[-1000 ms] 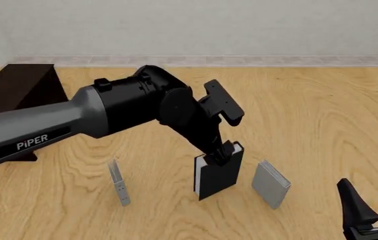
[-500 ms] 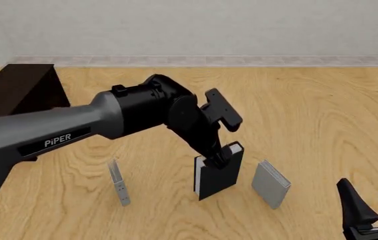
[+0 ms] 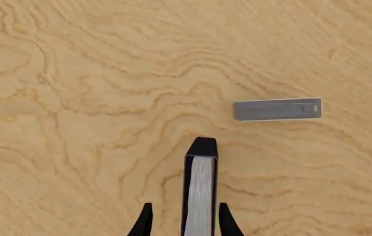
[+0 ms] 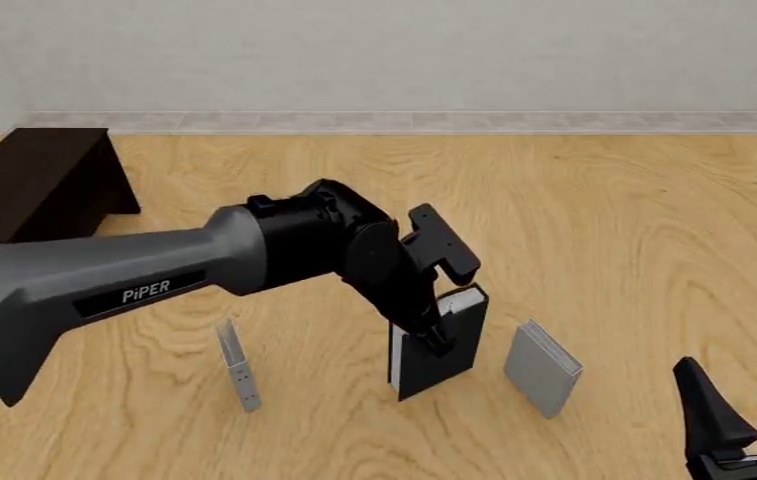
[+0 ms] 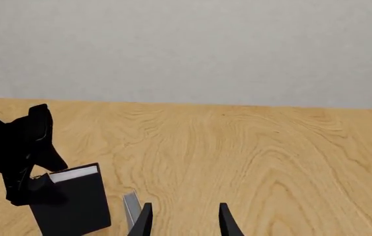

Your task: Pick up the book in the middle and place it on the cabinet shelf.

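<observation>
table (image 4: 645, 220): light wood grain, carries everything here.

cabinet shelf (image 4: 31, 180): dark brown, low, flat top, at the far left edge of the front view, well apart from the books.

your left arm (image 4: 151, 280): reaches in from the left and bends down over the middle of the row of three books.

black book (image 4: 438, 350): thick hardcover, white page edges, upright on the table between the other two. thinner grey book (image 4: 542, 366) stands near it on the right, very thin grey book (image 4: 237, 365) further off on the left.

left gripper (image 3: 184, 223): the wrist view shows one finger on each side of the black book's (image 3: 201, 196) top edge, narrow gap, pads beside the covers. contact cannot be told from these views.

right gripper (image 4: 749, 400): parked low at the near right, fingers spread, nothing between them.

step in hand, as judged: the grasp on the middle book, lift not begun; the book sits on the table.

next move calls for: close firmly on both covers, lift straight up so you clear both neighbours, then carry far left to the cabinet.
</observation>
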{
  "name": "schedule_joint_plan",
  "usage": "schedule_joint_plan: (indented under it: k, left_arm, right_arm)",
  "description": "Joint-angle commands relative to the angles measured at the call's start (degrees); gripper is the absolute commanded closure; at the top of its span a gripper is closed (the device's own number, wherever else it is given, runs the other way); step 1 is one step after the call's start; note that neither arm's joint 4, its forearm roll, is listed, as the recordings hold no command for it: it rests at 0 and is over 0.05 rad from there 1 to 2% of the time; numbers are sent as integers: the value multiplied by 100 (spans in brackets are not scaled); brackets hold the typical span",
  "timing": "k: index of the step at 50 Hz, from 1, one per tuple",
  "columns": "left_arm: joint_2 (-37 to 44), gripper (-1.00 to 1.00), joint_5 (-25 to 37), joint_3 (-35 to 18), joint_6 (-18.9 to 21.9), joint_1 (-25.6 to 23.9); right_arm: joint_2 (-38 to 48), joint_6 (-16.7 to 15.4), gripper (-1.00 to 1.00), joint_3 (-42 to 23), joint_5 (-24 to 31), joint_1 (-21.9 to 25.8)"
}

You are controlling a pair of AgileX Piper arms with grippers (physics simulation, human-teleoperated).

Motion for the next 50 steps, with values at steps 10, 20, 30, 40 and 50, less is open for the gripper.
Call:
schedule_joint_plan:
  k: [10, 20, 30, 40, 50]
  left_arm:
    - [289, -100, -253, 213, -120, -11]
    - [408, -100, -309, 323, -137, -42]
    - [407, 100, -191, 192, -117, -30]
    - [311, 100, -24, 27, -55, -33]
    - [128, 100, 452, -444, 323, 228]
  right_arm:
    - [61, 9, -100, 1, -40, -6]
    - [102, -2, -100, 2, -74, -10]
    - [88, 0, -100, 0, -59, 5]
    - [111, 8, -100, -1, -76, 11]
    - [78, 12, -100, 2, -31, 8]
